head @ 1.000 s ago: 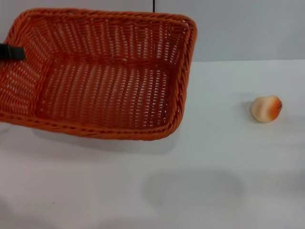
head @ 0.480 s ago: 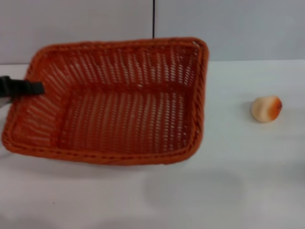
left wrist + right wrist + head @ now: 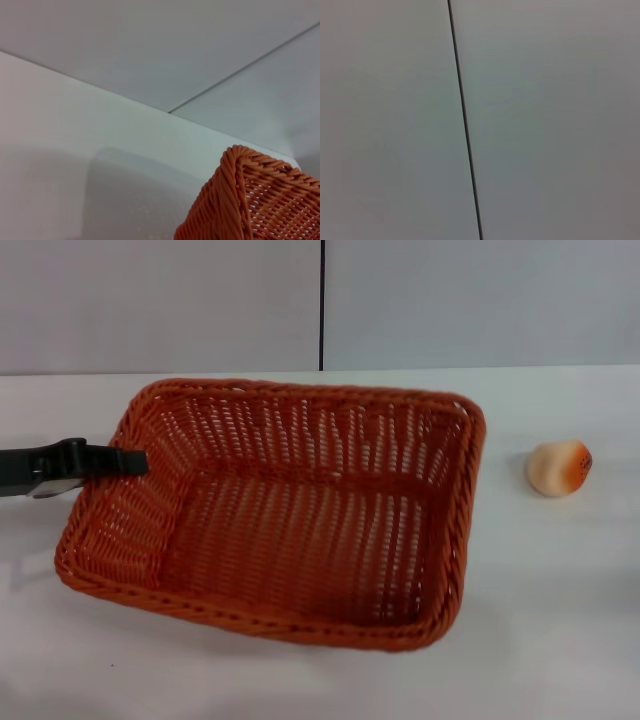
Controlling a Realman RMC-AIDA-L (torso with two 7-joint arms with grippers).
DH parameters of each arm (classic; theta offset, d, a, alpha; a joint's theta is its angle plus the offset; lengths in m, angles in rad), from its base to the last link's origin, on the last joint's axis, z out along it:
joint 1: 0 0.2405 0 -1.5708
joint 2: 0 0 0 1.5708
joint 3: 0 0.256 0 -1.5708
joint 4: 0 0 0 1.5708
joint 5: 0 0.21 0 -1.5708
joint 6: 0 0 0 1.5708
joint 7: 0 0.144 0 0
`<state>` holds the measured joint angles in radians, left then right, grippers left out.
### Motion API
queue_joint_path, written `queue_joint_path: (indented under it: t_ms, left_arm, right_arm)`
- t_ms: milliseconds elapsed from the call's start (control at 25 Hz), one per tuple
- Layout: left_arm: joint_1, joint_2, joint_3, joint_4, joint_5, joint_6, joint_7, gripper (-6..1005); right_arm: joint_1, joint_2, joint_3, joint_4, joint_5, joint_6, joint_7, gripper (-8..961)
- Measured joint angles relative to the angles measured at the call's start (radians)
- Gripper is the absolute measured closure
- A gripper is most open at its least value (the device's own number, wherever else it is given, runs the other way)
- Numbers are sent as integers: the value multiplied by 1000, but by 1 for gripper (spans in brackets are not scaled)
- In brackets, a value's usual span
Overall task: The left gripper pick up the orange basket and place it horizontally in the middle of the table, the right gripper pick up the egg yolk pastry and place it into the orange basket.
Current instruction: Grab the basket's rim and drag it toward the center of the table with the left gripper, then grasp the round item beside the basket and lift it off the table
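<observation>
- Orange-brown wicker makes up the orange basket [image 3: 290, 515], which is held left of centre on or just above the table [image 3: 540, 620], open side up.
- From the left edge of the head view the left gripper [image 3: 128, 462] reaches in level, its slim black fingers clenched on the braided rim of the basket's left short wall.
- Its long axis runs roughly left to right across the table, turned slightly so the right end lies nearer the robot than the left.
- Whether its base rests flat on the surface or hangs just above it cannot be told.
- Well apart to the right, the egg yolk pastry [image 3: 559, 468] lies alone on the tabletop, its browned patch facing right.
- White and plain, the table meets a pale grey wall [image 3: 480, 300] with one dark vertical seam.
- Only that wall and seam fill the right wrist view; the right gripper is out of sight.
</observation>
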<state>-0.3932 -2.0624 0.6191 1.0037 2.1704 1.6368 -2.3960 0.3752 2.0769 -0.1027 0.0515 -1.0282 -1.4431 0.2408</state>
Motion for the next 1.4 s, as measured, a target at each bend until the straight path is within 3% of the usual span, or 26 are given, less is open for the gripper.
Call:
queue_joint_path:
  t_ms: [680,880,1040,1080,1120,1400]
  left_arm:
    - [-3,3,19,-5,-11,18,2,805]
    - [4,8,13,16,-3,15,-2,616]
    - [9,22,12,37,-1,38,-5,375]
    - [9,22,12,37,-1,38,-5,368]
    - [11,42,-3,41,-8,51,-2,361]
    - [1,63,-92,22,-122,58,109,336]
  right_arm:
    - [-4,0,0,1,1,1,0,283]
    - [0,0,0,1,1,1,0,283]
    - [0,0,0,1,1,1,0,282]
    - [0,0,0,1,1,1,0,282]
    - [0,0,0,0,1,1,0,282]
    - [8,-3,-12,-12,-7,4,45,282]
